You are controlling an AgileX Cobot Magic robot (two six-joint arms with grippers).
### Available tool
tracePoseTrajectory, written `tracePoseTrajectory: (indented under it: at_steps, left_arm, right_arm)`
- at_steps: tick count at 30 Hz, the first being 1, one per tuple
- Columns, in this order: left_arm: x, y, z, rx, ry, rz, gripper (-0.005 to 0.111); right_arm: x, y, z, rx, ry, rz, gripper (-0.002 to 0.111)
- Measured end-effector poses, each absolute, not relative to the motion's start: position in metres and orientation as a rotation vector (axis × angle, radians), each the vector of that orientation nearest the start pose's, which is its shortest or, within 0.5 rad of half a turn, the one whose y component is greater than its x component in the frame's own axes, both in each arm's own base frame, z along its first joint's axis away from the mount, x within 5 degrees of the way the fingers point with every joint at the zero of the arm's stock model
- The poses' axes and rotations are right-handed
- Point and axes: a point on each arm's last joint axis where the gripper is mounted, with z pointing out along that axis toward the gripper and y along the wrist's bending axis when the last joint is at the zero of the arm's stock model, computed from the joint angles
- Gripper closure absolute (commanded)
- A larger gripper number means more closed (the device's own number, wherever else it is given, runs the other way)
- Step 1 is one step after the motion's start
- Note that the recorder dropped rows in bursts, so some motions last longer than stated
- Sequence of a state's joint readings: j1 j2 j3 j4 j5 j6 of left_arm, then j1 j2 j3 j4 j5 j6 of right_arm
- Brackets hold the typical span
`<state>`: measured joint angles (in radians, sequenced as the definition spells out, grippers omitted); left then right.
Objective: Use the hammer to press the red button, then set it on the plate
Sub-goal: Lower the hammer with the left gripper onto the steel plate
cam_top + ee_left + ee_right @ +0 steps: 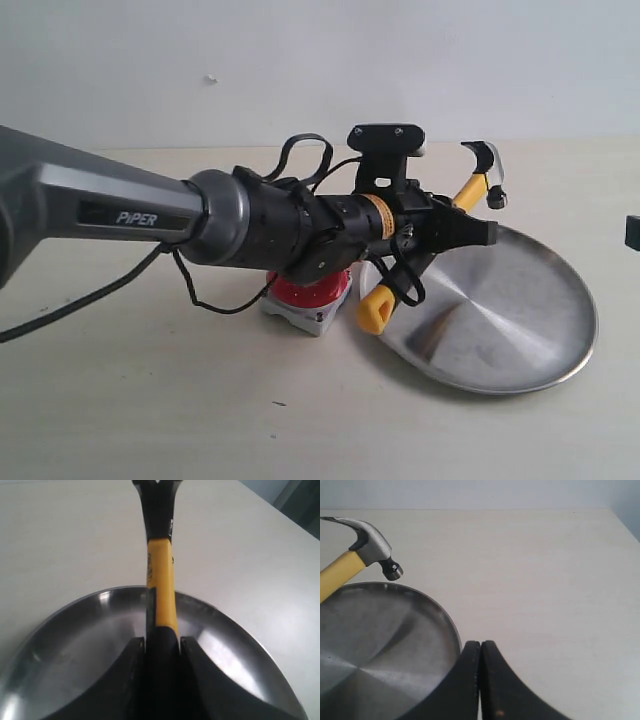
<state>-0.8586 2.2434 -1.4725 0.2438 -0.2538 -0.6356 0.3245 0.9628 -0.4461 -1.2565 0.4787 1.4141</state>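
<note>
Exterior view: the left gripper (470, 232), clamped on the handle of the yellow-and-black claw hammer (468, 192), holds it tilted above the shiny round silver plate (520, 330), head past the far rim. Draw it nearer and lower before releasing, I'd judge. The right gripper (480, 643), pinched together, holds nothing.

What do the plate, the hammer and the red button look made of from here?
The plate looks like metal, likely steel: shiny, with radial brushed streaks and reflections. The hammer has a grey metal-looking head with a dull sheen; its yellow and black handle is probably plastic or rubber. The red button is mostly hidden; likely plastic on a pale base.
</note>
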Motion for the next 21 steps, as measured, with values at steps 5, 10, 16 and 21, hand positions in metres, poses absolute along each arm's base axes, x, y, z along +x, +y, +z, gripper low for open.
tracePoseTrajectory:
  at_steps: [5,10,16,21]
  left_arm:
    - [0.322,-0.394,0.131,0.527,2.042,-0.862,0.107]
    - [0.321,-0.408,0.117,0.546,2.041,-0.872,0.107]
    - [0.321,-0.407,0.111,0.549,2.060,-0.859,0.107]
    - [0.322,-0.408,0.109,0.550,2.065,-0.856,0.107]
  right_arm:
    - [0.179,0.018,0.247,0.122,2.095,-0.175,0.108]
    - [0.179,0.018,0.247,0.124,2.096,-0.174,0.108]
    - [0.179,0.020,0.247,0.115,2.095,-0.159,0.108]
    - [0.180,0.023,0.247,0.093,2.091,-0.121,0.108]
